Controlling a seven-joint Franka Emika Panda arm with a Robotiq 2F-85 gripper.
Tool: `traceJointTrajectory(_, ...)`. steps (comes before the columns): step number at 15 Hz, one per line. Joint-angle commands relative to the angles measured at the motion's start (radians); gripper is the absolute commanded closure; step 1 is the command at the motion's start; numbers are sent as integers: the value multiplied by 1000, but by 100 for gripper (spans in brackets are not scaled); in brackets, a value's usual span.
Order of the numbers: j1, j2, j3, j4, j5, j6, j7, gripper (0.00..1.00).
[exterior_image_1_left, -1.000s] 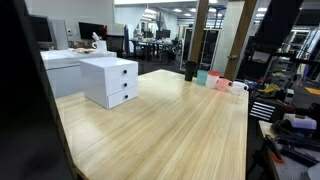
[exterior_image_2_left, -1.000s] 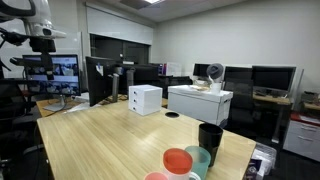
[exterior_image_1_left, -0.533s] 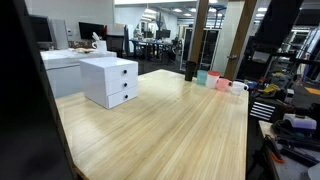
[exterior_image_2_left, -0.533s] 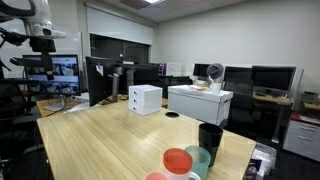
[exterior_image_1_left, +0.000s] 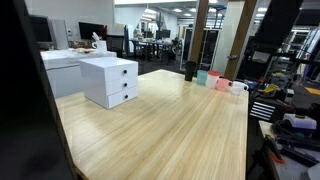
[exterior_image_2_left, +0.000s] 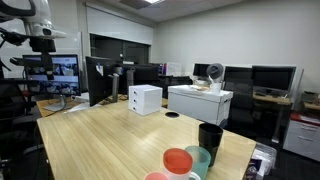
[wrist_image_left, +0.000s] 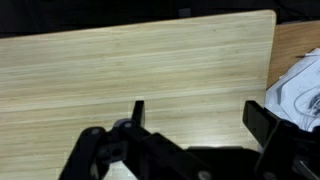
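In the wrist view my gripper (wrist_image_left: 200, 118) is open, its two dark fingers (wrist_image_left: 262, 122) set wide apart with only bare light wood of the table (wrist_image_left: 120, 60) between them. It holds nothing and touches nothing. In an exterior view the arm and gripper (exterior_image_2_left: 41, 42) hang high at the table's far left end. A white three-drawer unit (exterior_image_1_left: 110, 80) (exterior_image_2_left: 146, 98) stands on the table, well away from the gripper. A group of cups stands at another corner: black (exterior_image_2_left: 210, 137), coral (exterior_image_2_left: 178, 162) and teal (exterior_image_2_left: 198, 156); the cups (exterior_image_1_left: 215, 79) also appear in a row.
A larger white box (exterior_image_2_left: 200, 102) sits just beyond the table behind the drawer unit. Monitors (exterior_image_2_left: 100, 75) and desks ring the table. The table's edge (wrist_image_left: 272, 50) lies to the right in the wrist view, with a white object (wrist_image_left: 298, 92) beyond it.
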Motion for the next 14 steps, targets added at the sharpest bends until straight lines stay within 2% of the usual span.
traceJointTrajectory(1, 4, 1, -4, 2, -4, -2, 2, 0)
traceJointTrajectory(9, 4, 1, -4, 2, -4, -2, 2, 0)
traceJointTrajectory(12, -19, 16, -14, -7, -46, 60, -29, 0)
traceJointTrajectory(14, -49, 32, -47, -14, -86, 113, -56, 0)
